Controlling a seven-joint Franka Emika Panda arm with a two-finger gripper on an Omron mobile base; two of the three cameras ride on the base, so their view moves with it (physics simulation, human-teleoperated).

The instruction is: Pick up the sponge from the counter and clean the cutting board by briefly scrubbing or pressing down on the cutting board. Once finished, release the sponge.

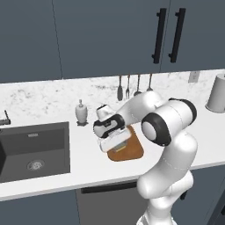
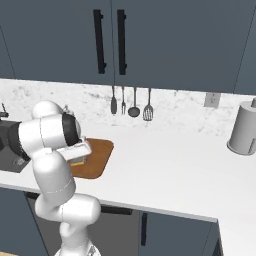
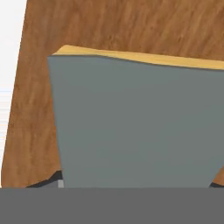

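Note:
The brown wooden cutting board (image 1: 134,150) (image 2: 99,154) (image 3: 109,26) lies on the white counter (image 1: 52,176) (image 2: 170,170), right of the sink. My gripper (image 1: 117,146) (image 2: 78,159) (image 3: 131,184) points down over the board's left part and is shut on the sponge (image 1: 120,146) (image 2: 78,161) (image 3: 135,127). In the hand view the sponge's grey layer is very close, with its yellow side as a thin strip along the far edge and board wood all around. Whether the sponge touches the board I cannot tell.
A dark sink (image 1: 35,149) is set into the counter at the left, with a soap bottle (image 1: 81,112) just right of its back corner. Utensils (image 1: 127,88) (image 2: 132,105) hang on the back wall. A grey canister (image 1: 216,93) (image 2: 243,129) stands at the far right.

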